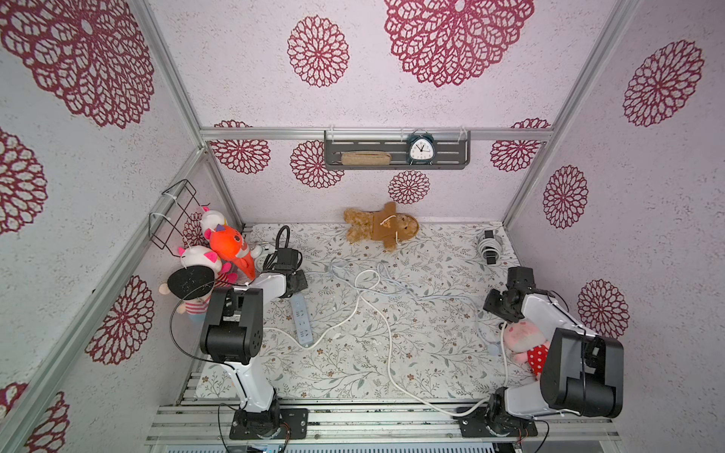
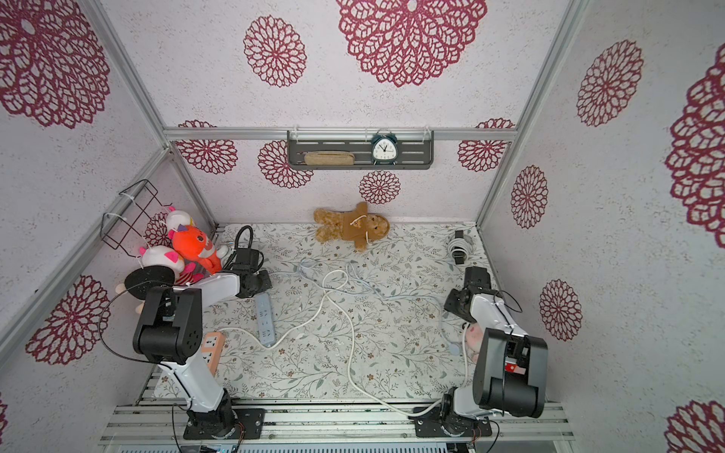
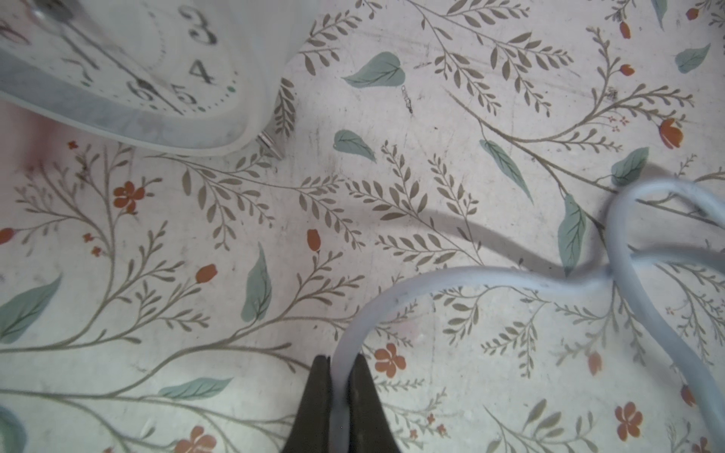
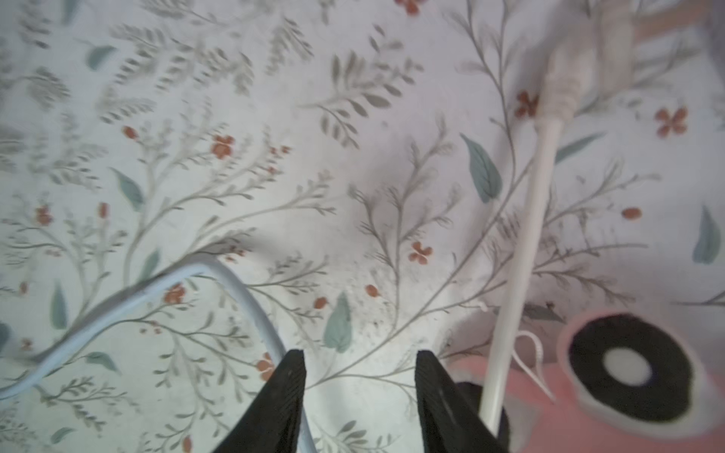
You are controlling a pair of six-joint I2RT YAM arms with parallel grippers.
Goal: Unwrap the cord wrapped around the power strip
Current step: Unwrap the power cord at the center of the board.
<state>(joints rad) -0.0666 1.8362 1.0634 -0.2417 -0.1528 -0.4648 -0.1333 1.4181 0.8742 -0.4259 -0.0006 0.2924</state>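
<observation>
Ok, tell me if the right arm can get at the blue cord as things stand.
Probably yes. The right tool stands open with the blue cord passing right beside it, nothing between them. The white cord and pink toy lie on its other side.

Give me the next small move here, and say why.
Probably open the left gripper and let go: it is shut on the pale blue cord, the right gripper stands open and empty, and in a top view the power strip lies bare, no cord around it.
</observation>
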